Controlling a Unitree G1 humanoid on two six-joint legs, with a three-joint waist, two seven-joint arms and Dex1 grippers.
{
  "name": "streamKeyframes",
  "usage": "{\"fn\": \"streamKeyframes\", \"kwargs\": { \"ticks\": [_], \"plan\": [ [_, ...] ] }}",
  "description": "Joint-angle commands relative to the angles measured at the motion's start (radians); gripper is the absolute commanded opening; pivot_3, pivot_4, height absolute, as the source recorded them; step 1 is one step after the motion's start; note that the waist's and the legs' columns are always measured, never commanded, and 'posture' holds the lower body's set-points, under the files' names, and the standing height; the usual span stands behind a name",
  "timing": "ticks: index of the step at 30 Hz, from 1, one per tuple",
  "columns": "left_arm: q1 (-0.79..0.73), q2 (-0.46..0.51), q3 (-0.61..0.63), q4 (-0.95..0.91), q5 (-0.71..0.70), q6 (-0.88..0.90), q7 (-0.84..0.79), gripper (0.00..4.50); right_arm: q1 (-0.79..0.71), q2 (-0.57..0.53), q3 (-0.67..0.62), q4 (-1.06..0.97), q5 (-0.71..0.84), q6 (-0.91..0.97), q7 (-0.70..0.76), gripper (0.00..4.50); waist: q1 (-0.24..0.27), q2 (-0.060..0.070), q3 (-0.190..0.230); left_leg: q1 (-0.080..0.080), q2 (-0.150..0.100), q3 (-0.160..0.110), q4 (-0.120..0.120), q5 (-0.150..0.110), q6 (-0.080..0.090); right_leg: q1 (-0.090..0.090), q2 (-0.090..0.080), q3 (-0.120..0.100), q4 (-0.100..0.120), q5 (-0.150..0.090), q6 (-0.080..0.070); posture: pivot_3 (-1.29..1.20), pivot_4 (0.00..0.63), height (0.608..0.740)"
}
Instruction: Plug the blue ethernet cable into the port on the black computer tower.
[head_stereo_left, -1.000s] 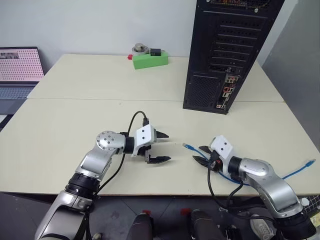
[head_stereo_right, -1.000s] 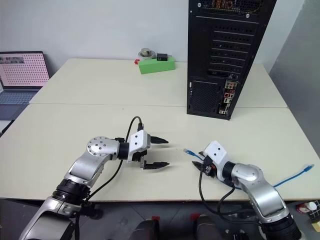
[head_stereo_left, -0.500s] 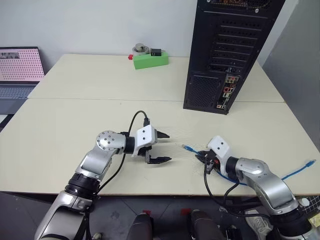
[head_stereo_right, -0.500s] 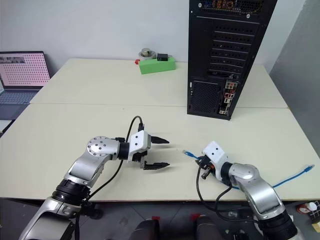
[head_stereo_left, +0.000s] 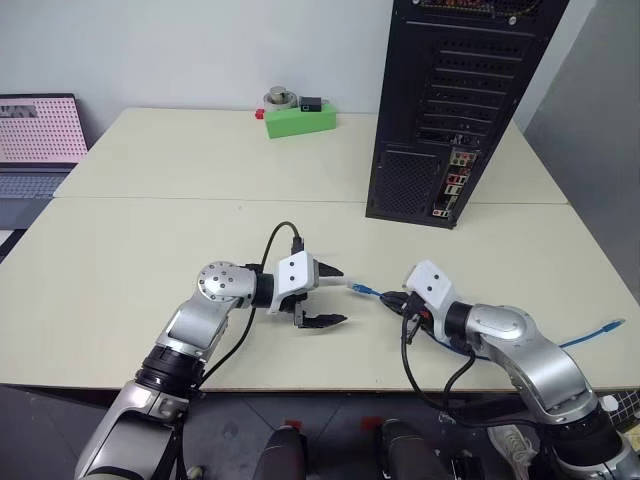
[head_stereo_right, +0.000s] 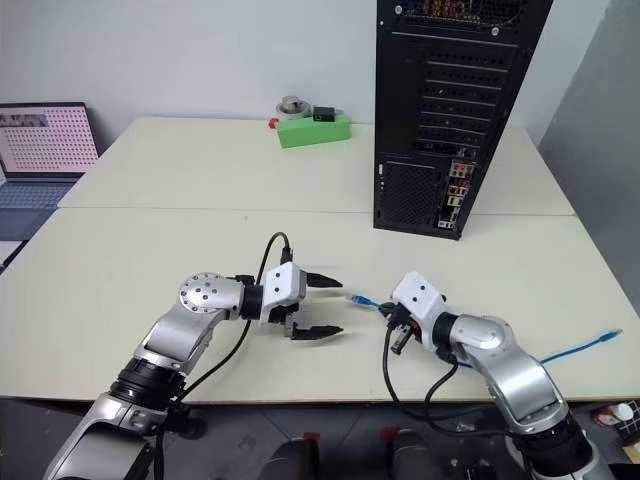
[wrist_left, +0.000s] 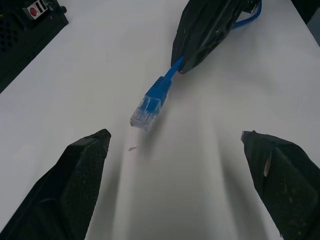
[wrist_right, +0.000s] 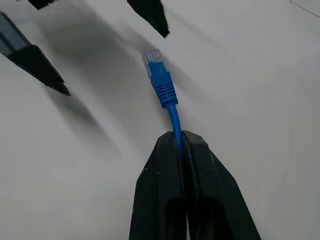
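The blue ethernet cable (head_stereo_left: 362, 290) has its clear plug (wrist_left: 147, 107) sticking out toward my left gripper, just above the cream table. My right gripper (wrist_right: 177, 137) is shut on the cord a short way behind the plug. From there the cord runs back under my right arm to its far end (head_stereo_left: 612, 326) near the table's right edge. My left gripper (head_stereo_left: 338, 296) stands open, its fingertips either side of the plug's line and a little short of it. The black computer tower (head_stereo_left: 450, 100) stands at the back right, its small coloured ports (head_stereo_left: 450, 185) facing me.
A green box (head_stereo_left: 300, 119) with small parts on it sits at the far middle of the table (head_stereo_left: 150, 230). A laptop (head_stereo_left: 35, 140) stands off the left side. The table's front edge runs just below both arms.
My right gripper has closed on the cable and carried the plug up and to the left, toward the left gripper. The left arm has moved slightly right, toward the plug, and stayed open.
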Motion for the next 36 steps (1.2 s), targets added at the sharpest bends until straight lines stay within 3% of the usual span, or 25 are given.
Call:
{"fn": "streamKeyframes", "kwargs": {
  "ticks": [1, 5, 8, 26, 36],
  "plan": [
    [-0.032, -0.014, 0.003, 0.013, 0.003, -0.02, -0.003, 4.5, -0.025, 0.001, 0.008, -0.061, 0.019, 0.009, 0.016, 0.03, 0.0, 0.0, 0.0, 0.0, 0.0, 0.0, 0.0, 0.0, 0.0, 0.0, 0.0, 0.0, 0.0, 0.0, 0.0, 0.0, 0.15, 0.74],
    [-0.049, -0.021, 0.007, 0.041, 0.001, -0.023, -0.015, 4.5, -0.028, -0.004, 0.018, -0.068, 0.014, 0.01, 0.024, 0.03, 0.0, 0.0, 0.0, 0.0, 0.0, 0.0, 0.0, 0.0, 0.0, 0.0, 0.0, 0.0, 0.0, 0.0, 0.0, 0.0, 0.15, 0.74],
    [-0.056, -0.022, 0.005, 0.059, 0.001, -0.033, -0.023, 4.03, -0.029, -0.006, 0.022, -0.071, 0.014, 0.012, 0.031, 0.0, 0.0, 0.0, 0.0, 0.0, 0.0, 0.0, 0.0, 0.0, 0.0, 0.0, 0.0, 0.0, 0.0, 0.0, 0.0, 0.0, 0.15, 0.74],
    [-0.059, -0.019, 0.009, 0.072, -0.003, -0.038, -0.078, 0.14, -0.02, -0.045, 0.039, -0.082, -0.005, -0.011, 0.059, 0.0, 0.0, 0.0, 0.0, 0.0, 0.0, 0.0, 0.0, 0.0, 0.0, 0.0, 0.0, 0.0, 0.0, 0.0, 0.0, 0.0, 0.15, 0.74],
    [-0.044, -0.009, 0.006, 0.064, -0.008, -0.037, -0.099, 0.05, -0.027, -0.053, 0.036, -0.065, -0.017, -0.03, 0.059, 0.0, 0.0, 0.0, 0.0, 0.0, 0.0, 0.0, 0.0, 0.0, 0.0, 0.0, 0.0, 0.0, 0.0, 0.0, 0.0, 0.0, 0.15, 0.74]
  ]
}}
